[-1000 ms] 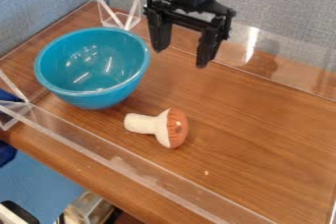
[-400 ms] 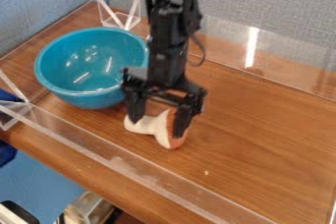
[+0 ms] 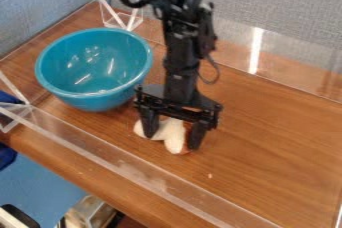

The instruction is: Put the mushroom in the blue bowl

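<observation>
The mushroom lies on its side on the wooden table, cream stem toward the left, its brown cap mostly hidden behind the gripper. My gripper points straight down over it, open, with one black finger on each side of the mushroom, low near the table. Whether the fingers touch the mushroom I cannot tell. The blue bowl stands upright and empty to the left and behind, about a hand's width from the mushroom.
The wooden table is ringed by a low clear plastic wall along the front, left and back. A grey wall rises behind.
The gripper has come down from above the back of the table to straddle the mushroom, rolling slightly as it sank. The mushroom has shifted slightly to the right and turned; the bowl has not moved.
</observation>
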`<state>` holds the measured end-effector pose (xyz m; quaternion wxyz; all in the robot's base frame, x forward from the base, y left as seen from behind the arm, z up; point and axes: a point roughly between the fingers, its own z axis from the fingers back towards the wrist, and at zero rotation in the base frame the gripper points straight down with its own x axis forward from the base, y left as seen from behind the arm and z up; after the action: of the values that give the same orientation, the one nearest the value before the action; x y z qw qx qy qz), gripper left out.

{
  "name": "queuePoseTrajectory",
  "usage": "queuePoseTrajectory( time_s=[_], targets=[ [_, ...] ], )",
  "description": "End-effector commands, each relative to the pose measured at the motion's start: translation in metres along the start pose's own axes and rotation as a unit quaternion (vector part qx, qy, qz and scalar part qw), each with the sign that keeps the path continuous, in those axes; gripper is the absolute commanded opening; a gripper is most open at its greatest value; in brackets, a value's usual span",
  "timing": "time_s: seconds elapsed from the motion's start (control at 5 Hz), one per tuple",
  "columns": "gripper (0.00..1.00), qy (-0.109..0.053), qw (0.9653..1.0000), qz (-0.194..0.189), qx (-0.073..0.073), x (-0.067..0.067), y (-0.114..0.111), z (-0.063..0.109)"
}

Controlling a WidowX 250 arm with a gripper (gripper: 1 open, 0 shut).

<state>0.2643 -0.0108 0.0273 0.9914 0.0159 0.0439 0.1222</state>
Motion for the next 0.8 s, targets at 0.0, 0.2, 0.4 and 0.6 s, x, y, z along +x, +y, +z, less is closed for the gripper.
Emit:
queuePoseTrajectory(
  time_s=[0.0,0.2,0.4,0.6],
  targets=[
    [1.0,-0.011,0.9997,0.02,0.001,0.006,-0.005,-0.006],
    [1.0,-0.014,0.9991,0.041,0.006,0.006,0.001,-0.008],
    [0.0,-0.017,0.9981,0.058,0.011,0.004,0.005,-0.01],
    [0.0,-0.018,0.997,0.074,0.013,0.001,0.009,-0.011]
  ],
)
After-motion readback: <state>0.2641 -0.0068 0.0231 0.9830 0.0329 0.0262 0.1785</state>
